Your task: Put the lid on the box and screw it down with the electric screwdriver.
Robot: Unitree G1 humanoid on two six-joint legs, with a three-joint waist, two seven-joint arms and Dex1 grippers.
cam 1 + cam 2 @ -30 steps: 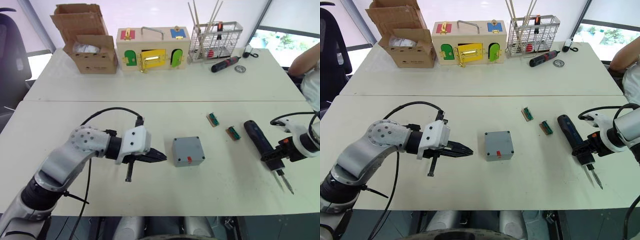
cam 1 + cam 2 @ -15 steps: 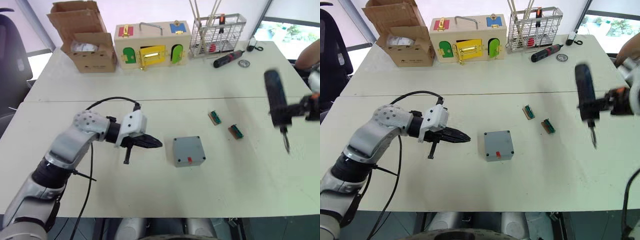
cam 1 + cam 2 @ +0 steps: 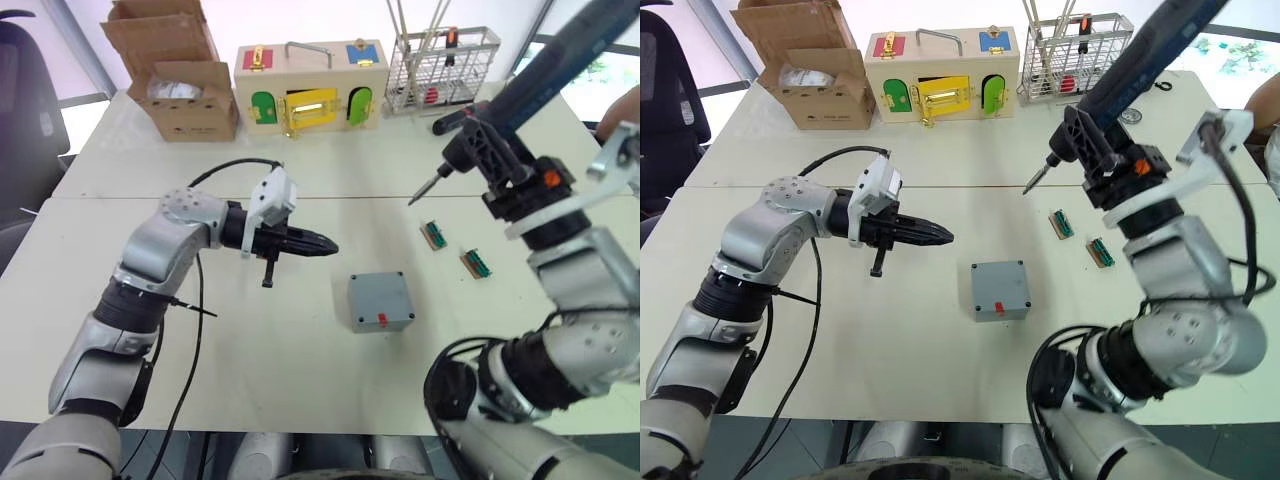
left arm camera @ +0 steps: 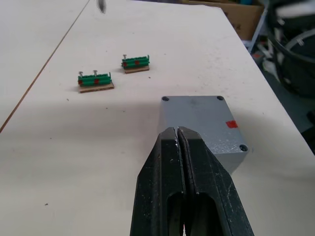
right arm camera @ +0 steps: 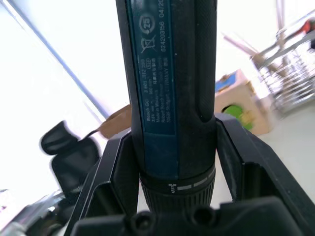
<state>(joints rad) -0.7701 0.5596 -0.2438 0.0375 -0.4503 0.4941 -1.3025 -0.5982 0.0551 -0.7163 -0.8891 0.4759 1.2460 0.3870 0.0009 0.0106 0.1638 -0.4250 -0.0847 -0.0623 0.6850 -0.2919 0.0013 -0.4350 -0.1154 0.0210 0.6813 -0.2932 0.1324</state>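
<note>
Raised since a second ago: right claw (image 3: 1092, 150) clamped round the electric screwdriver (image 3: 1140, 65), stiff and hefty, best held mid-barrel, bit aimed toward 8 o'clock; left claw (image 3: 318, 244) shut, empty; box (image 3: 380, 301), lid seated, mid-worktop (image 3: 300, 370), open room all round.

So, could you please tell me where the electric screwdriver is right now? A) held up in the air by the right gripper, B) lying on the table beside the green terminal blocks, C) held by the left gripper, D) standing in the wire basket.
A: the right gripper is clamped around the electric screwdriver, which is raised above the table with its bit pointing down towards the robot's left.
</note>
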